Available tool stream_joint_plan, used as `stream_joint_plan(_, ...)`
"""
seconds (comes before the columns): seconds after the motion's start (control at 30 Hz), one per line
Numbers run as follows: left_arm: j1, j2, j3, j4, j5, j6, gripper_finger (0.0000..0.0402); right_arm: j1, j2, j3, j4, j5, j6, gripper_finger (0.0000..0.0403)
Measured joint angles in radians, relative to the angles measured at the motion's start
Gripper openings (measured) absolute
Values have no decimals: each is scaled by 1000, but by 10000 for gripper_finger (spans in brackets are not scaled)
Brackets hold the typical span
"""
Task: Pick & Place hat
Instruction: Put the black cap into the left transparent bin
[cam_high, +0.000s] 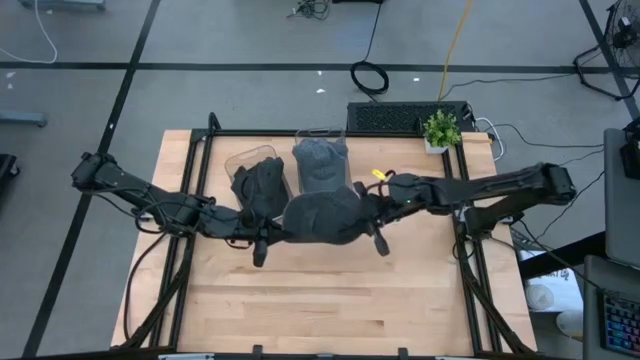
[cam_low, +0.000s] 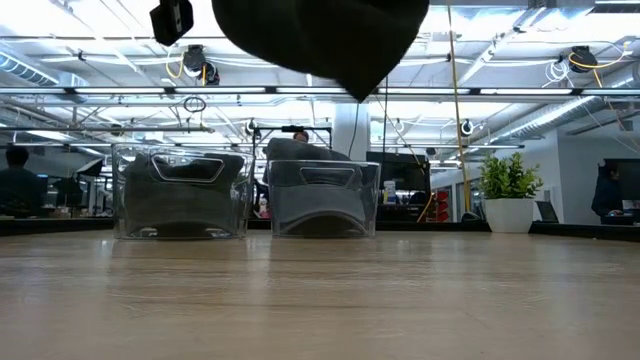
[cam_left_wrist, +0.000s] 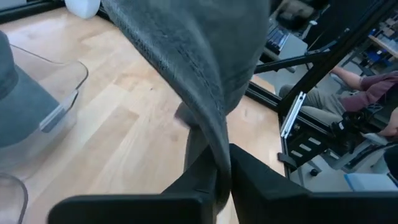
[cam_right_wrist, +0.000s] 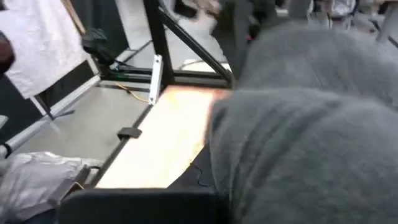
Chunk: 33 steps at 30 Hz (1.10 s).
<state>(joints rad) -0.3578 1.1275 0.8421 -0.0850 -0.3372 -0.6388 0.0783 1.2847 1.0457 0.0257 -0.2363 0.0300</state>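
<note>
Left end effector (cam_high: 268, 238): fingers (cam_left_wrist: 205, 180) pressed together on the hat's edge, over the middle of the tabletop (cam_high: 330, 310).
Left bin (cam_high: 258, 172): clear, at the tabletop's far side, dark hats inside.
Hat (cam_high: 325, 215): dark grey, held up in the air between both arms, clear of the wood; the low view shows it hanging above the bins.
Right bin (cam_high: 320, 160): clear, just beside the left one, grey hats inside.
Right end effector (cam_high: 372, 212): at the hat's right side; fingers pressed together on its edge.
Plant (cam_high: 440, 130): small, potted, at the far right corner.
</note>
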Motion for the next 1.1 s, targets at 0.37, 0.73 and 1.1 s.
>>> stream_joint_plan(0.37,28,9,0,11,69,-60,225,28,-18,26,-64,1,-17,1)
stream_joint_plan(0.73,195,17,0,-44,342,-251,359,58,42,195,-472,-186,-60,0)
stream_joint_plan(1.1,298,210,-1,283,713,-342,367,103,85,284,-521,-368,-186,0)
